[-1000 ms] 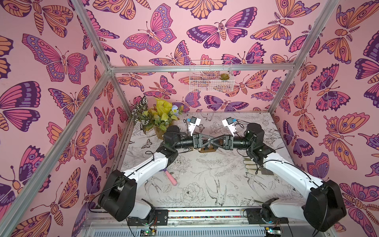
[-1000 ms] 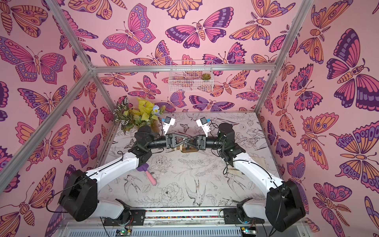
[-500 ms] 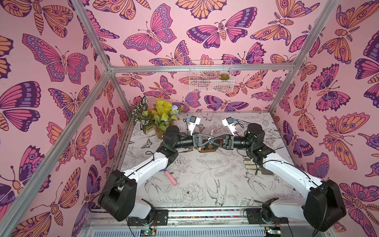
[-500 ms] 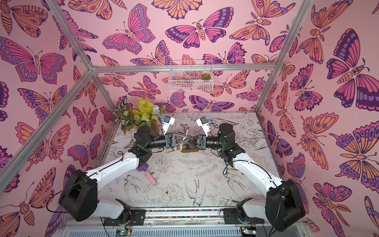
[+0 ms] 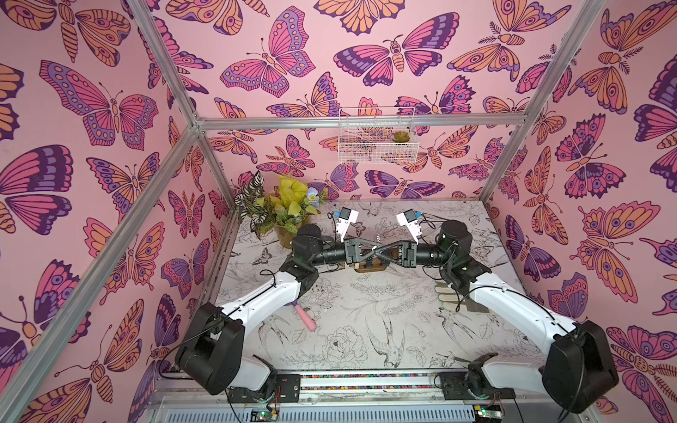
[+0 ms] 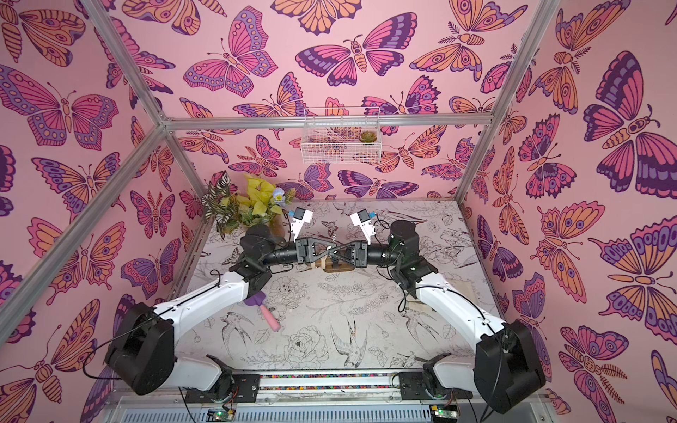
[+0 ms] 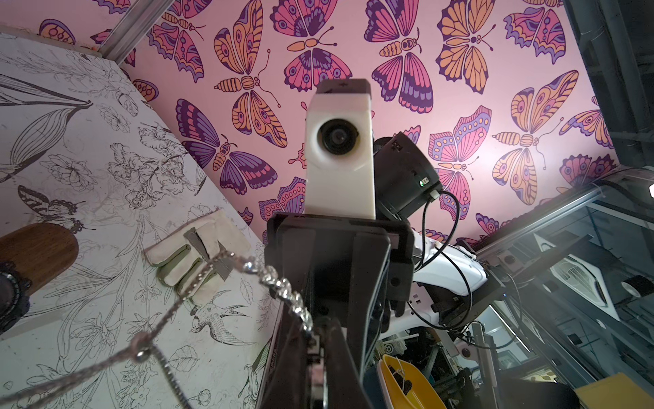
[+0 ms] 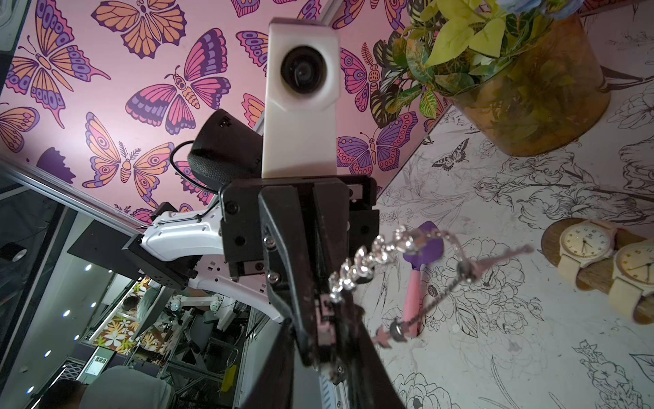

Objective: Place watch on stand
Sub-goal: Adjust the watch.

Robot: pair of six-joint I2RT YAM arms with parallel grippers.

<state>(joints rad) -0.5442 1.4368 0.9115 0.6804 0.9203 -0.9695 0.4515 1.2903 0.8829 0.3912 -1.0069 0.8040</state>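
The watch shows as a silvery band of crystal links and thin chain; no dial shows. It hangs just above the stand, a brown wooden bar on a small base at the table's middle back. My left gripper and right gripper meet tip to tip there, both shut on the crystal end of the band. The thin chain with a small bead dangles free. Two cream watches sit on the stand's bar, and a black one sits near its other end.
A potted plant stands at the back left, close behind my left wrist. A pink-handled purple spatula lies under my left forearm. A cream glove lies under my right forearm. A white wire basket hangs on the back wall.
The jaws of both grippers have closed where they meet above the stand, pinching the band between them. The arms have hardly moved.
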